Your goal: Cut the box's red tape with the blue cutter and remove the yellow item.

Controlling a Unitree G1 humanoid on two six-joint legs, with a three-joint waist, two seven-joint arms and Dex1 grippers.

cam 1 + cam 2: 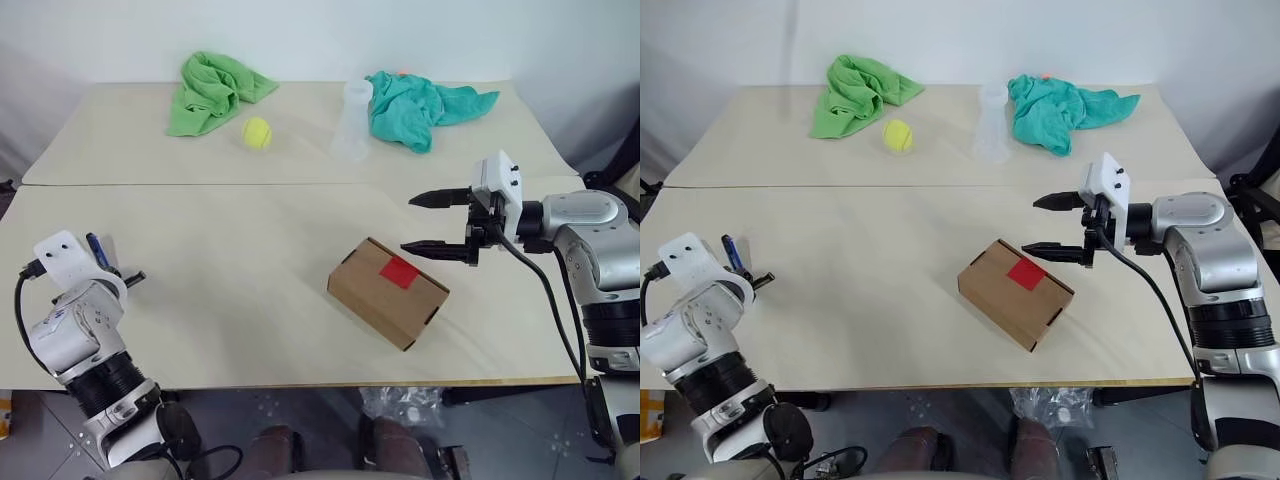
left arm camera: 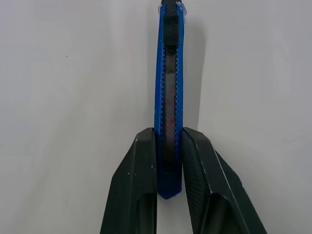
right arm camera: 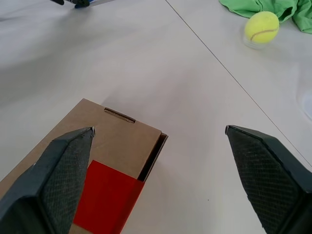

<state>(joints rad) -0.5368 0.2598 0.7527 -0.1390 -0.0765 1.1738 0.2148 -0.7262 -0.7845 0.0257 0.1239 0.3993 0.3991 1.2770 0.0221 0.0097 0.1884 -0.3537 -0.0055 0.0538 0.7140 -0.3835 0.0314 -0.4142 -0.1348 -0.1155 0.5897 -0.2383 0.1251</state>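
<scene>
The slim dark-blue pen-shaped cutter (image 2: 169,97) is seen pinched between the two black fingers of the left gripper (image 2: 169,161), which are closed against its sides near the butt end, at the near left of the pale table (image 1: 230,300). The grip sits low on the handle, so the long free end is likely to lever and twist under cutting pressure; the smooth plastic body is judged stiff, light and somewhat slippery, and a hold nearer the middle would probably be steadier.

The small brown cardboard box (image 1: 388,292) lies near the table's middle, towards the right, with the bright red square tape patch (image 1: 399,271) across its lid seam. The box is judged light and apt to slide or dent if pressed; bracing at its side walls would be advisable. The right gripper (image 1: 440,224) is held spread wide and empty just beyond the box's far right end, not touching it. The yellow item is presumably inside, unseen.
</scene>
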